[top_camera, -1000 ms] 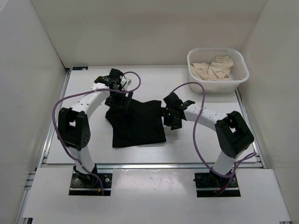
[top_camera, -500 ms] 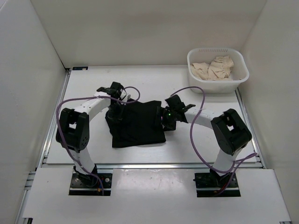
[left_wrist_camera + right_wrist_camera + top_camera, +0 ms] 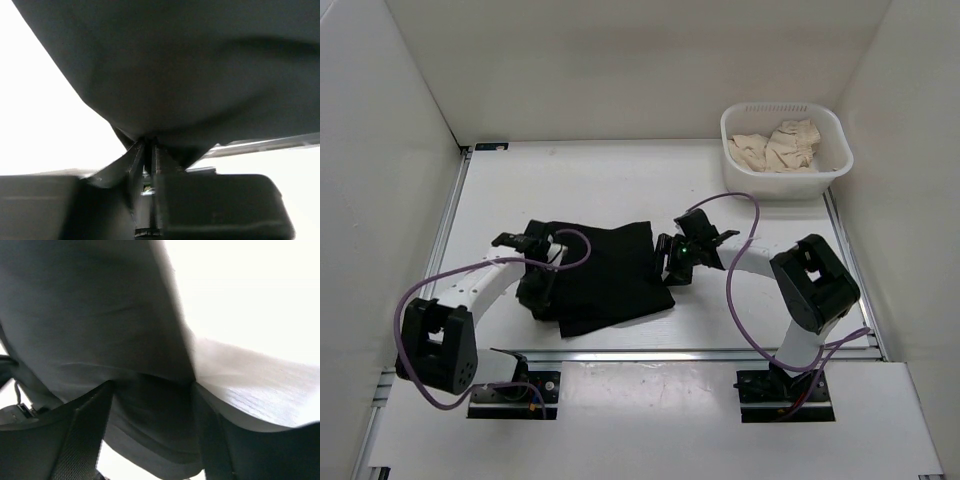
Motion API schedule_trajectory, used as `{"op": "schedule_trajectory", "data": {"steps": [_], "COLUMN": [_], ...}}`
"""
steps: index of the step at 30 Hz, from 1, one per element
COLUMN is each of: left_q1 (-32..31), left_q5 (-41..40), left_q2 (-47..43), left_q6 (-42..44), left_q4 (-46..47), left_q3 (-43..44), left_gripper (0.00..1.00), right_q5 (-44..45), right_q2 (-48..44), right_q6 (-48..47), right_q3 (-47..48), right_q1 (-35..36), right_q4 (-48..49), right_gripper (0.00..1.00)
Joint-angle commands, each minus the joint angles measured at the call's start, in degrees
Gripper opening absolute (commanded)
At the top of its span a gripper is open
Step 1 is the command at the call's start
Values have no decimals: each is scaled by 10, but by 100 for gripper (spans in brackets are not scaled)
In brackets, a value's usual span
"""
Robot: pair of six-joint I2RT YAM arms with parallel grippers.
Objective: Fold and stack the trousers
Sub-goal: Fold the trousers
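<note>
The black trousers (image 3: pixel 610 275) lie folded into a rough square in the middle of the table. My left gripper (image 3: pixel 536 290) is at their left edge, low on the table. In the left wrist view its jaws are pinched almost together on a fold of the trousers (image 3: pixel 190 75), so the left gripper (image 3: pixel 149 142) is shut on them. My right gripper (image 3: pixel 670 262) is at the trousers' right edge. In the right wrist view its fingers (image 3: pixel 85 430) stand wide apart, with the edge of the trousers (image 3: pixel 90 315) lying between them; the right gripper (image 3: pixel 152 390) is open.
A white basket (image 3: pixel 780 106) holding beige cloth (image 3: pixel 780 145) stands at the back right corner. White walls enclose the table on three sides. A metal rail runs along the near edge by the arm bases.
The left gripper came down from the trousers' far left corner, shut on the left edge and pulled it toward the near left. The right gripper edged left onto the right edge, its jaws narrowing.
</note>
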Motion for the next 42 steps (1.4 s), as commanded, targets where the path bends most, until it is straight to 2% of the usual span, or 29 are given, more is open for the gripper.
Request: {"op": "schedule_trajectory", "data": {"steps": [1,2,3,4,5,6,8,9,10,12,13,16,18,21,26,29,31,33,34,35,36,39,40,42], "left_q1": [20,28,28,28,28,28,33,33,33,46,51,82,87,87,59,44,39,34,28,20,20,14,8,8], "left_q5": [-30,-30,-22,-14,4,13,19,19,19,26,32,68,97,98,70,30,10,4,-2,-10,-10,-3,-3,12], "left_q2": [-16,-16,-31,-38,-46,-56,-95,-110,-139,-165,-183,-189,-149,-76,-65,-75,-75,-75,-69,-69,-61,-36,-20,-3], "left_q6": [-1,-1,-1,-1,-1,-1,-1,-1,-1,-1,-1,-1,-1,-1,-1,-1,-1,-1,-1,-1,-1,-1,-1,-1], "left_q4": [24,31,31,36,30,23,6,-2,-9,-33,-33,-20,-12,2,41,55,71,83,90,97,102,109,114,114], "left_q3": [-49,-65,-71,-72,-79,-85,-85,-85,-85,-53,-39,4,9,2,-51,-86,-99,-107,-107,-107,-107,-78,-70,-48], "left_gripper": [29,32,37,45,58,65,77,92,98,100,100,100,100,100,100,100,99,98,98,98,98,98,98,98], "right_q5": [17,23,23,28,28,28,28,28,28,46,52,52,29,17,-37,-69,-92,-98,-98,-98,-89,-25,29,73], "right_q2": [-4,-9,-9,-9,-9,-15,-21,-27,-27,-42,-42,-36,5,83,191,204,204,204,209,210,210,166,137,117], "right_q6": [21,21,27,33,33,33,28,21,-9,-49,-84,-106,-106,-73,-6,17,36,48,63,73,89,195,240,257], "right_q3": [-31,-31,-36,-42,-42,-42,-42,-35,-25,25,44,113,152,228,270,256,243,236,236,236,219,139,89,67], "right_q1": [2,2,2,2,2,-3,-3,-3,-3,-3,-9,-16,-30,-43,-54,-54,-54,-54,-54,-61,-61,-91,-97,-109], "right_q4": [-22,-22,-22,-27,-27,-27,-41,-50,-63,-115,-129,-133,-126,-126,-119,-97,-80,-61,-61,-41,-24,111,138,165], "right_gripper": [68,63,53,49,48,47,55,62,74,81,89,99,99,99,99,90,71,49,22,8,0,0,0,0]}}
